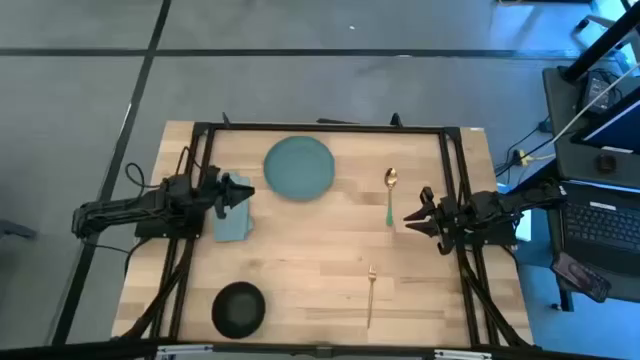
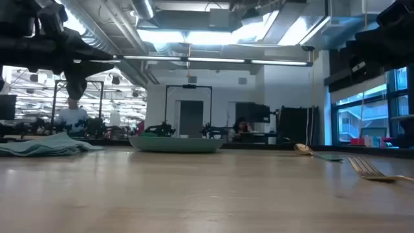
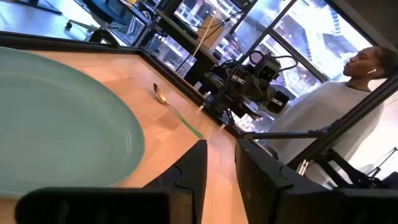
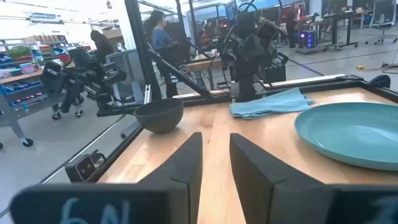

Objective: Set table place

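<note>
The round teal plate [image 1: 299, 166] lies flat at the table's far middle. The folded teal napkin [image 1: 232, 222] lies flat to its left. The black bowl [image 1: 238, 308] stands near the front edge. The gold spoon with teal handle [image 1: 390, 195] lies right of the plate. The slim gold fork [image 1: 370, 295] lies nearer the front. My left gripper [image 1: 243, 192] is open and empty, above the napkin's far end and clear of it in the low view [image 2: 74, 84]. My right gripper [image 1: 412, 218] is open and empty, just right of the spoon's handle.
The black rail frame [image 1: 320, 128] runs round the wooden table [image 1: 300, 260]. Bare wood lies between the napkin, the bowl and the fork. A laptop and cables [image 1: 600, 150] stand beyond the right edge. A person [image 3: 367, 62] stands past the table's right side.
</note>
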Controlling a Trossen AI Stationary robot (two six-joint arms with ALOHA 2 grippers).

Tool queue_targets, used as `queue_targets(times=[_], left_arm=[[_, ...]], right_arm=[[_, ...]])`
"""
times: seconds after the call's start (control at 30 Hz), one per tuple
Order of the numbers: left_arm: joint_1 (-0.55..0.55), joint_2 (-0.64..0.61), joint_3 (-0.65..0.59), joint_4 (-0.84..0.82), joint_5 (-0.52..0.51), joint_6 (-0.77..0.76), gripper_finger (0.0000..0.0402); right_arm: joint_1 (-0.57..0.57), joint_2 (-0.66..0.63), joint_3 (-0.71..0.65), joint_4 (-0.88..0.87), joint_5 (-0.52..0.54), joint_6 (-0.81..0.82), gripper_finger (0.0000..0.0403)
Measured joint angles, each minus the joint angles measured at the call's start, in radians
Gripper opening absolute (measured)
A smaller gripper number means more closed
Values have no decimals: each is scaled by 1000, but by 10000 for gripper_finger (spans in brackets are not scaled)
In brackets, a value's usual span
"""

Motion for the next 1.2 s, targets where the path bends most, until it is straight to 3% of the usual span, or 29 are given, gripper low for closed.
queue_targets(times=[1.2], left_arm=[[0,0,0,0,0,0,34]], right_arm=[[0,0,0,0,0,0,84]])
